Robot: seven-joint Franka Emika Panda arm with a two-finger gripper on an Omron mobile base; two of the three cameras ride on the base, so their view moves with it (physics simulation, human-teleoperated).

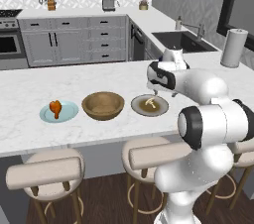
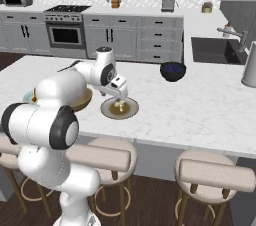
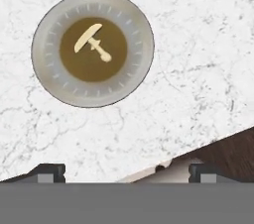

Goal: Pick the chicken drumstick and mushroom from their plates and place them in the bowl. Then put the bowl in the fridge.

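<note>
The mushroom (image 1: 150, 102) (image 3: 92, 43) lies on its side in the middle of the grey-brown plate (image 1: 161, 109) (image 3: 49, 77) on the marble island. Left of that plate stands the wooden bowl (image 1: 103, 105), with nothing in it. Further left, the chicken drumstick (image 1: 56, 108) rests on the light blue plate (image 1: 69, 115). My gripper (image 1: 155, 90) (image 2: 120, 92) (image 3: 126, 172) hangs open above the grey-brown plate's near side, pointing down, with nothing between its fingers. In the right base view my arm hides part of the bowl (image 2: 84, 101). The fridge is out of view.
A dark blue bowl (image 2: 173, 71) sits further back on the island. A paper towel roll (image 1: 234, 47) stands at the right by the sink (image 1: 181, 39). Padded stools (image 1: 44, 171) line the island's near edge, below the gripper.
</note>
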